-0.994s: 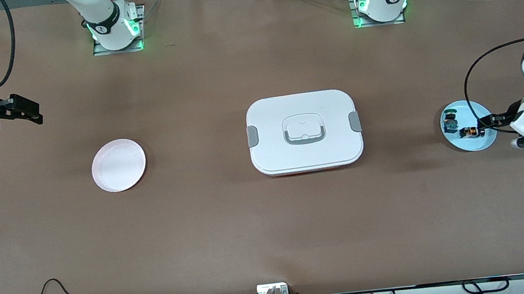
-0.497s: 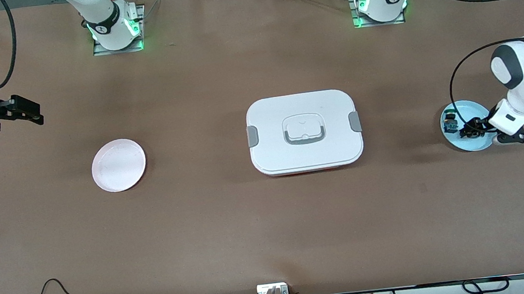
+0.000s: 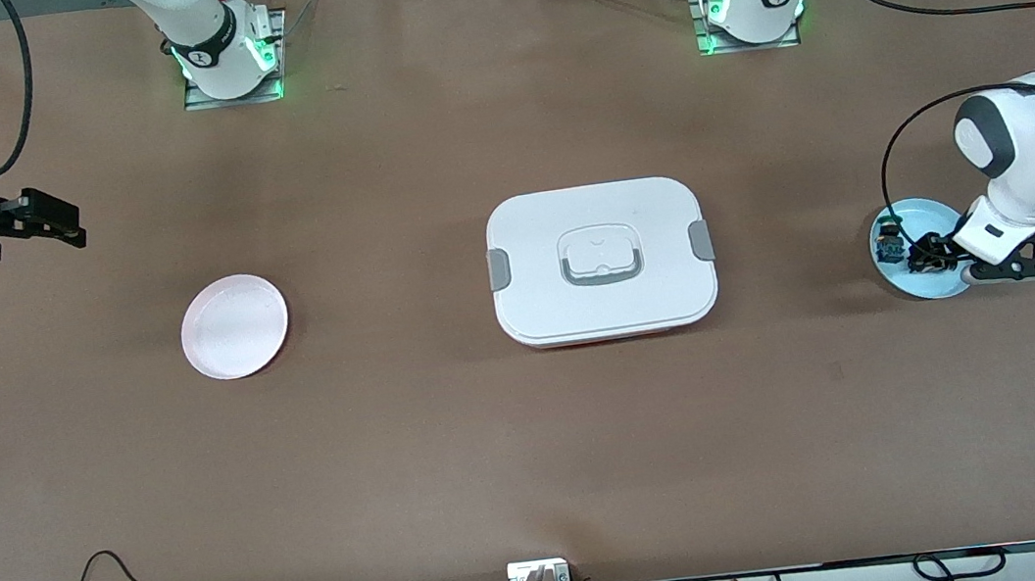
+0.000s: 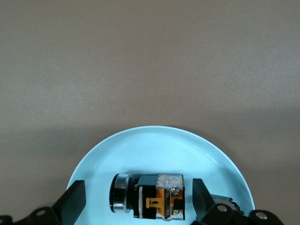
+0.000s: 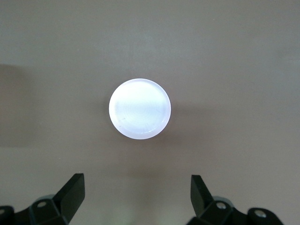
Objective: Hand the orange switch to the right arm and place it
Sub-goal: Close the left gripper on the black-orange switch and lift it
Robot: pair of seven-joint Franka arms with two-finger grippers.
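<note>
The orange switch (image 4: 150, 197) lies on its side on the light blue plate (image 4: 154, 145), black with a silver ring and an orange band. My left gripper (image 4: 137, 197) is down at the plate, open, with one finger on each side of the switch and not touching it. In the front view the left gripper (image 3: 928, 258) covers most of the switch. My right gripper (image 3: 65, 226) hangs open and empty in the air at the right arm's end of the table. In its wrist view the right gripper (image 5: 136, 187) looks down on the pale pink plate (image 5: 139, 108).
A small black-and-blue part with a green top (image 3: 888, 242) sits on the blue plate (image 3: 946, 285) beside the switch. A white lidded box (image 3: 601, 260) stands mid-table. The pale pink plate (image 3: 235, 326) lies toward the right arm's end. Cables run along the table's near edge.
My left arm has swung in and lowered its gripper onto the blue plate, so its open fingers now flank the switch. The right arm has not moved.
</note>
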